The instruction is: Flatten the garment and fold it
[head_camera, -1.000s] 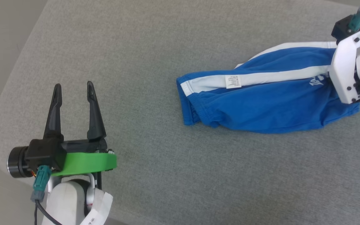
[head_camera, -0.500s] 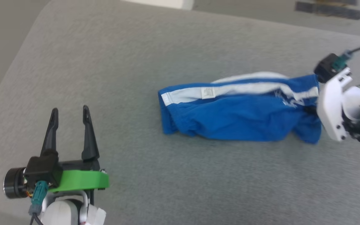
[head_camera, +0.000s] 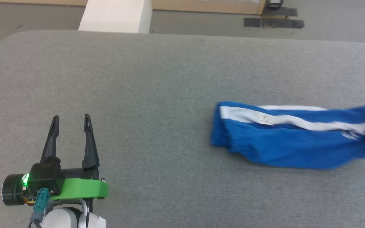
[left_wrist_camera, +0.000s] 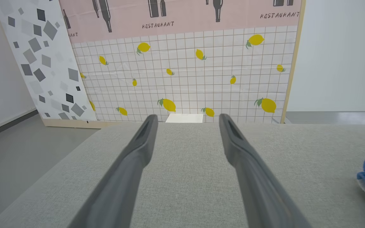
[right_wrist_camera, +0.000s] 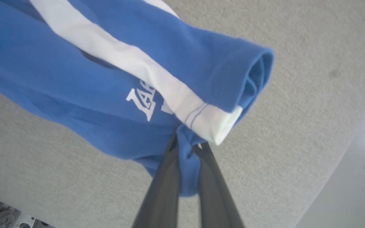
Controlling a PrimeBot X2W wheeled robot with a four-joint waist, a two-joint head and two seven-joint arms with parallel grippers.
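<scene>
A grey fabric-covered worktop (head_camera: 157, 79) with rounded corners carries the garment (head_camera: 290, 148), bright blue shorts lying bunched lengthwise near its right edge, a white side stripe (head_camera: 296, 119) uppermost. The left gripper (head_camera: 70, 117) is near the front-left corner, its fingers (left_wrist_camera: 128, 171) spread wide and holding nothing. The right gripper (right_wrist_camera: 188, 144) is pinched closed on a fold of blue cloth at the hem end, beside a white logo (right_wrist_camera: 146, 101). A small white tag (head_camera: 264, 118) sits on the stripe.

Garment (head_camera: 290, 148) soft matt knit; table (head_camera: 157, 82) coarse grey cloth.
</scene>
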